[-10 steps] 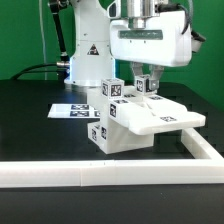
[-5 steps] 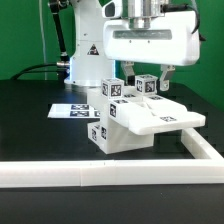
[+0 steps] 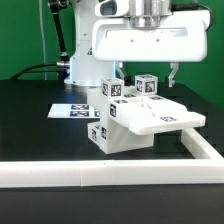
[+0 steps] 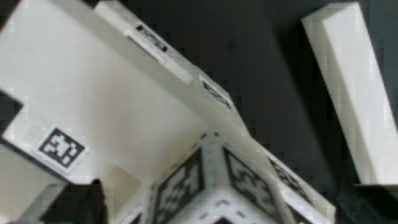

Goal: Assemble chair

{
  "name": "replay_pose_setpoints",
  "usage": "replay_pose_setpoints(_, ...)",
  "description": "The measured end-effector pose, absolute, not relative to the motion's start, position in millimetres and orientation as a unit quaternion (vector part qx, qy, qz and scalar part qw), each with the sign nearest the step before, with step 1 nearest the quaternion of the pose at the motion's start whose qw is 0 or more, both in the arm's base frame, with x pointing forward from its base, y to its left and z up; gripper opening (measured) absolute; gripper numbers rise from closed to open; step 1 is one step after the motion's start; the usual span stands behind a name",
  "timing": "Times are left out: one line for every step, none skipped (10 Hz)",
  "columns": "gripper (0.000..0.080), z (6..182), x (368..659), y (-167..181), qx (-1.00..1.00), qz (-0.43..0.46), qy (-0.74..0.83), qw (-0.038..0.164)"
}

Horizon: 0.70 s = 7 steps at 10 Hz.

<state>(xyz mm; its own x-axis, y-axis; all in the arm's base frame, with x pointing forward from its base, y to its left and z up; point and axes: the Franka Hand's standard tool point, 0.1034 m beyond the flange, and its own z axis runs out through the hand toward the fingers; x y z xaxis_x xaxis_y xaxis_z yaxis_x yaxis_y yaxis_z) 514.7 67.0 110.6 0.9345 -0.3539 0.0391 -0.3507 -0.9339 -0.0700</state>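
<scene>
The chair [image 3: 135, 120] is a white blocky build of tagged parts at mid table: a flat slab [image 3: 160, 118] on top and a tagged cube [image 3: 113, 90] at its back left. A second small tagged cube [image 3: 147, 84] sits on the slab's back edge. My gripper [image 3: 148, 74] hangs straight above that cube and is open. Its two fingers stand wide to either side of the cube and touch nothing. In the wrist view the cube [image 4: 222, 185] lies between my jaws, with the slab [image 4: 89, 90] stretching away behind it.
The marker board [image 3: 75, 110] lies flat on the black table at the exterior view's left of the chair. A long white border rail [image 3: 100, 177] runs along the front and turns back at the right [image 4: 347, 90]. The robot's base [image 3: 85, 55] stands behind.
My gripper was shut on the small cube and has opened wide, leaving the cube on the slab. The hand has stayed at the same height.
</scene>
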Motion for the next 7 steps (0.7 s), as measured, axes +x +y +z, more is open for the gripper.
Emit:
replay_pose_setpoints(0.0648, 110.6, 514.8, 65.6, -0.991, -0.027, 0.127, 0.029)
replay_pose_setpoints(0.0648, 110.5, 514.8, 65.0, -0.995, -0.028, 0.090, 0.028)
replay_pose_setpoints(0.0648, 110.3, 514.6, 65.1, -0.997, -0.029, 0.067, 0.028)
replay_pose_setpoints(0.0648, 110.3, 514.6, 65.0, -0.998, -0.029, 0.046, 0.027)
replay_pose_setpoints(0.0648, 110.3, 514.6, 64.9, -0.999, -0.030, -0.002, 0.025)
replay_pose_setpoints(0.0648, 110.2, 514.6, 64.8, -0.999, -0.031, -0.036, 0.023)
replay_pose_setpoints(0.0648, 110.1, 514.5, 64.7, -0.998, -0.031, -0.057, 0.022)
